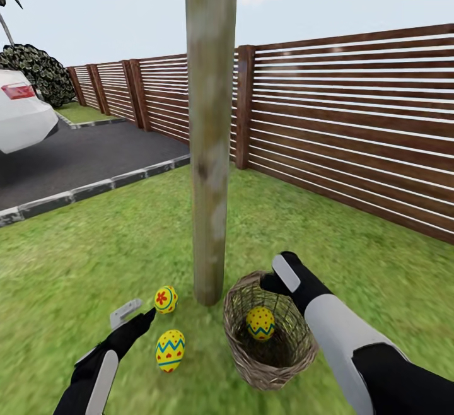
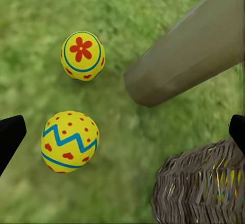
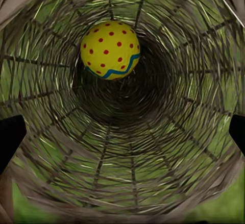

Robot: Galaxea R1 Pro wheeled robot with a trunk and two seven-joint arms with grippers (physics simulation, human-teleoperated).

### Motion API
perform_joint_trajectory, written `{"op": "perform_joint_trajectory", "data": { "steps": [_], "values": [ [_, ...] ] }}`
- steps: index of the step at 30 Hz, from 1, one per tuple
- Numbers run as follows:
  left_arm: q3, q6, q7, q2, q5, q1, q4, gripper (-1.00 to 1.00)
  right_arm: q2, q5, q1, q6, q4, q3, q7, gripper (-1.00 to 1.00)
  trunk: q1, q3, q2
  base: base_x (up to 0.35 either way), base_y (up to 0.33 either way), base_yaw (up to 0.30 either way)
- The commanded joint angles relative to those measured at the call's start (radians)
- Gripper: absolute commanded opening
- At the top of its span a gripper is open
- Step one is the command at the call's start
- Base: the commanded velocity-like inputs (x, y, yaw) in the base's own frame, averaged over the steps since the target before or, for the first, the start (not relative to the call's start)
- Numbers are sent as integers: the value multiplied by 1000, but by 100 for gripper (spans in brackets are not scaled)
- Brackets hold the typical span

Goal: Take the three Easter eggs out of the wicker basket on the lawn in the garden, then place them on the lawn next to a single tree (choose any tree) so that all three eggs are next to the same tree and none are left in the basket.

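The tree [image 1: 210,137] rose from the lawn [image 1: 75,257], with two eggs [image 1: 166,299] already on the grass at its seven o'clock. The basket [image 1: 270,371] sat at its five o'clock, holding the last egg [image 1: 260,323]. The right claw [image 1: 277,282], spread wide and empty, hung over the rim, nearer than the empty, open left claw [image 1: 135,315].

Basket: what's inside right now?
One egg lies in the basket, seen through the open mouth in the head view too. The wrist view shows nothing else inside; the near wall hides some floor.
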Motion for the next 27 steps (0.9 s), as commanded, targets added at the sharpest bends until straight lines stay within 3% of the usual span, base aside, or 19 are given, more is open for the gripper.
{"op": "perform_joint_trajectory", "data": {
  "steps": [1,16,19,22,27],
  "values": [
    [6,7,1,-1,21,-1,-10,100,0,-10,-1,1,10,6,-9,100,4,-4,-8,4,0,0],
    [32,17,2,0,42,-1,-39,100,17,-10,-1,-5,71,7,-9,100,61,-51,-113,1,0,0],
    [38,65,2,1,42,-1,-40,100,17,-10,-1,-6,73,8,-9,100,73,-61,-134,0,0,0],
    [67,129,1,0,42,-1,-66,100,17,-10,-1,-9,73,8,-9,100,84,-70,-155,0,0,0],
    [91,174,0,0,42,-1,-110,100,17,-9,-1,-48,73,8,-8,100,103,-86,-190,0,0,0]
  ]
}}
